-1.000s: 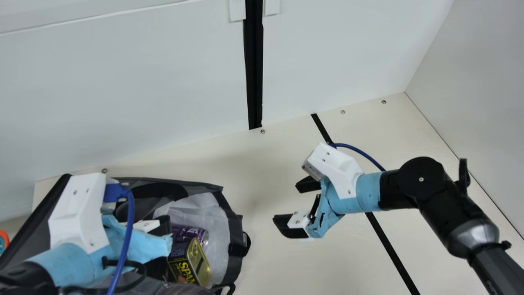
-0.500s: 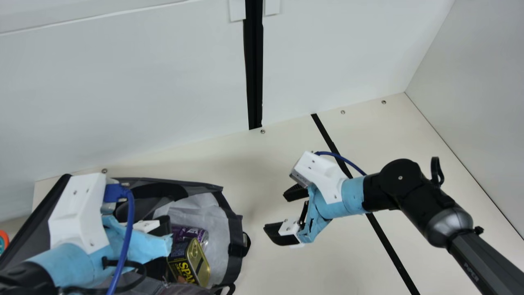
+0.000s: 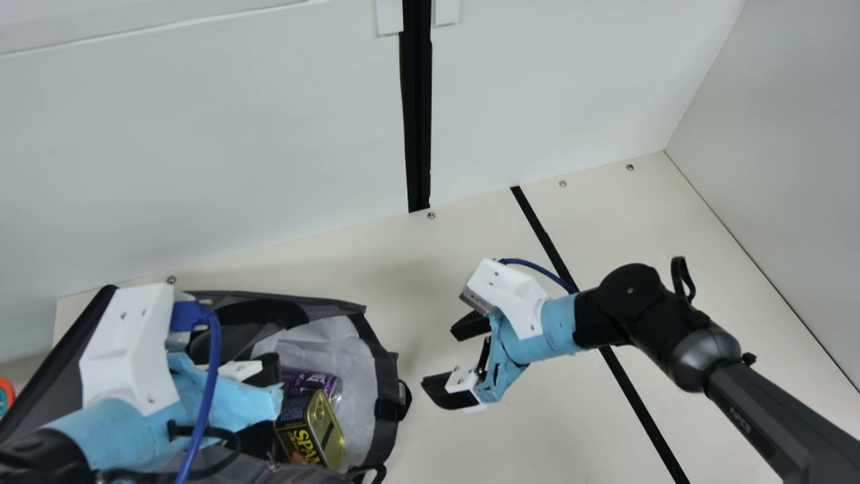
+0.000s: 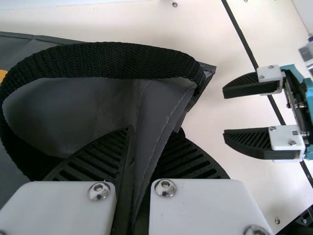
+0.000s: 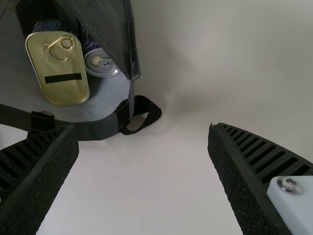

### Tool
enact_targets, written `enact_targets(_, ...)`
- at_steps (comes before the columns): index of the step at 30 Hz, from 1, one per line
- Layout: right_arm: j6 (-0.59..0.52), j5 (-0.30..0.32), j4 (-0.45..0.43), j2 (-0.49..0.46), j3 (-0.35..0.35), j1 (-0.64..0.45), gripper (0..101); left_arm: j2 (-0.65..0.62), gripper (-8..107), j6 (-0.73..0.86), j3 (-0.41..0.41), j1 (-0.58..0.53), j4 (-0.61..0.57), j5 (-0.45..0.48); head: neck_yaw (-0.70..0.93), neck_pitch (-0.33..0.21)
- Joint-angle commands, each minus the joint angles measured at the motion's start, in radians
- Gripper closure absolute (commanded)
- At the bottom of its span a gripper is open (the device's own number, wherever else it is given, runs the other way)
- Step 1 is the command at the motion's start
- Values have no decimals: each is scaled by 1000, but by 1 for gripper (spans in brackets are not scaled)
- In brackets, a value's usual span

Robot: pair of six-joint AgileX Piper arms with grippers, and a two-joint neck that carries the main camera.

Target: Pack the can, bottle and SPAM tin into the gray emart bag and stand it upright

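Main view shows the gray emart bag (image 3: 385, 376) at the lower left of the frame, lying on the bench (image 3: 531, 430), with its open mouth turned to the right. Inside it I see the SPAM tin (image 3: 310, 433), just beside the purple can (image 3: 312, 383). The left gripper (image 3: 225, 396) is pinching a fold of the bag's cloth between its fingers. Right of the bag, apart from it, the right gripper (image 3: 443, 356) has its fingers widely spread.
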Motion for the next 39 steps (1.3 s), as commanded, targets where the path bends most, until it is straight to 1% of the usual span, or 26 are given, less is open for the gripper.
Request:
enact_targets(1, -8, -5, 11, 11, 1, 5, 6, 0, 107, 0, 0, 0, 0, 0, -2, -23)
enact_targets(14, -72, -28, 96, 100, 2, 49, 6, 0, 107, 0, 0, 0, 0, 0, -2, -23)
enact_targets(30, -124, -55, 194, 231, -58, 140, 6, 0, 107, 0, 0, 0, 0, 0, -2, -23)
enact_targets(39, -149, -70, 235, 289, -73, 188, 6, 0, 107, 0, 0, 0, 0, 0, -2, -23)
